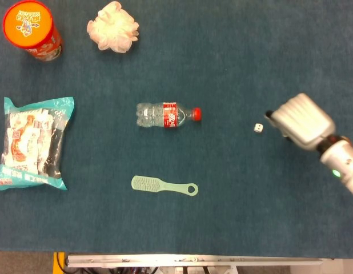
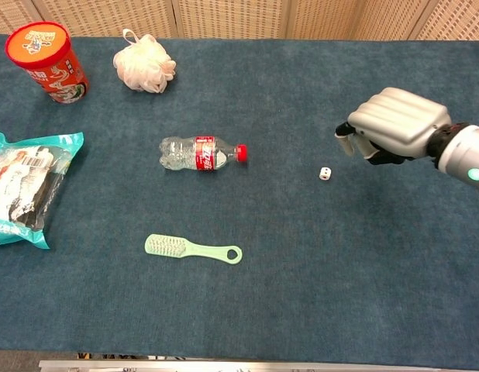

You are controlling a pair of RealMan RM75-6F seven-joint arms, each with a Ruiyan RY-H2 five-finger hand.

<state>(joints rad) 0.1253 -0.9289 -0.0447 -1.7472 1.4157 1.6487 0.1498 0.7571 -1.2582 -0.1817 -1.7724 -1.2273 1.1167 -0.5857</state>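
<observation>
Tabletop (image 1: 245, 51), dark blue cloth, fills both views. Snack bag (image 1: 33, 142), teal w/ clear window, lies flat at left edge, mid-height. Right hand (image 1: 302, 121) w/ grey back sits at right side, mid-height in head view; fingers curled under, nothing in them, raised a bit off the cloth in chest view (image 2: 394, 125). Left hand not in either view. Orange canister (image 1: 31, 29) stands upright in upper left corner. Bath pouf (image 1: 112, 27), pale pink-white, just right of it, near top edge. Plastic bottle (image 1: 167, 115), red label and red cap, lies on its side at centre, cap pointing right. Mint brush (image 1: 163, 185) lies flat below the bottle, handle w/ hole to the right. Small white die (image 1: 258, 128) rests on the cloth just left of the right hand, not touching it; well apart from the bottle cap.
</observation>
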